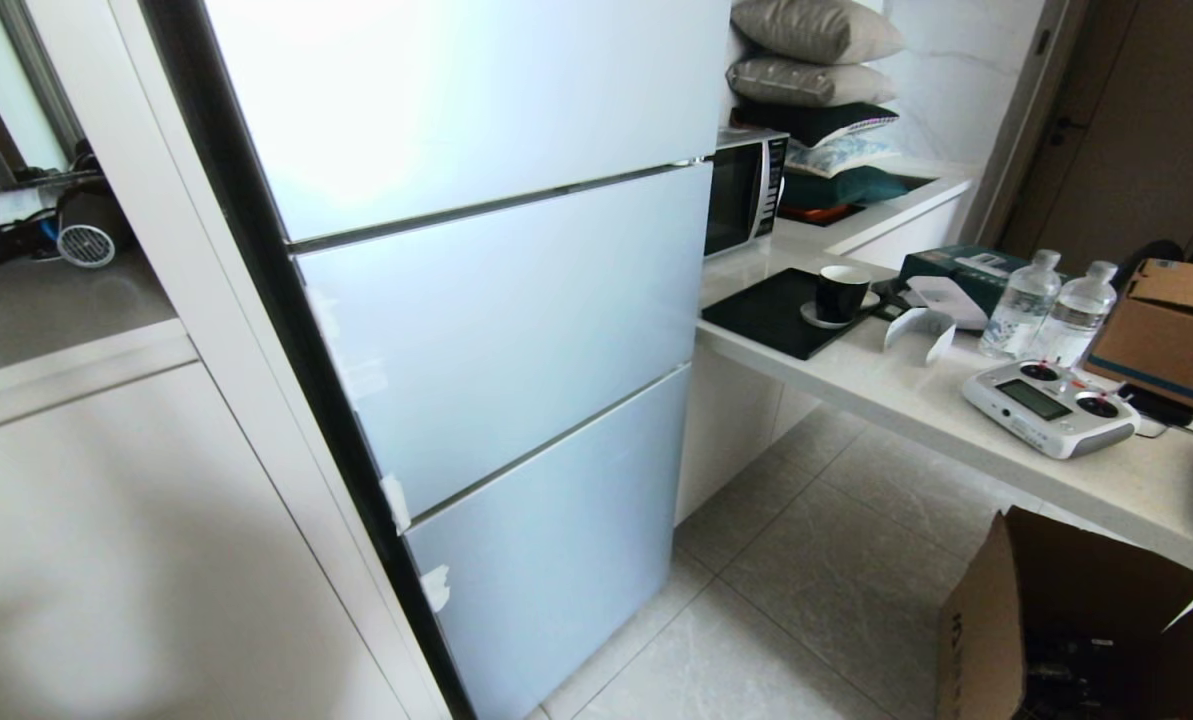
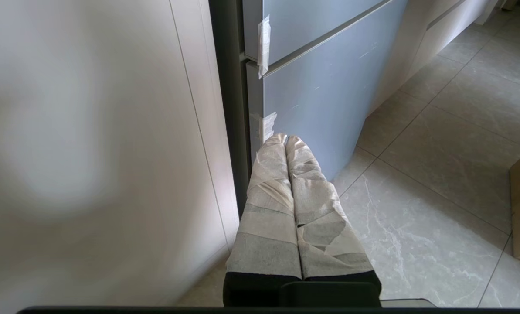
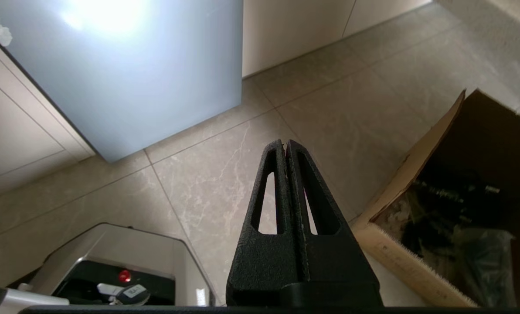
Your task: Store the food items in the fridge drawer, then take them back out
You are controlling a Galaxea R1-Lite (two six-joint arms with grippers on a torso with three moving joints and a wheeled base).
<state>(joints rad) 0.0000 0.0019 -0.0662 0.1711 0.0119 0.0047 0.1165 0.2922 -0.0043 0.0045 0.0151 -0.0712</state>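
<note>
A pale blue fridge (image 1: 496,300) stands before me with all of its doors closed. The fridge drawer and the food items are out of view. My left gripper (image 2: 285,138) hangs low near the fridge's bottom left corner; its tape-wrapped fingers (image 2: 268,192) are pressed together, shut and empty. My right gripper (image 3: 284,144) points down at the tiled floor between the fridge's lowest door (image 3: 146,78) and a cardboard box; its black fingers are shut on nothing. Neither arm shows in the head view.
A white counter (image 1: 916,400) to the fridge's right carries a microwave (image 1: 746,190), a dark cup (image 1: 841,293), two water bottles (image 1: 1022,305) and a remote controller (image 1: 1048,405). An open cardboard box (image 1: 1076,620) sits on the floor beneath it. White cabinet panels (image 1: 106,540) flank the fridge's left.
</note>
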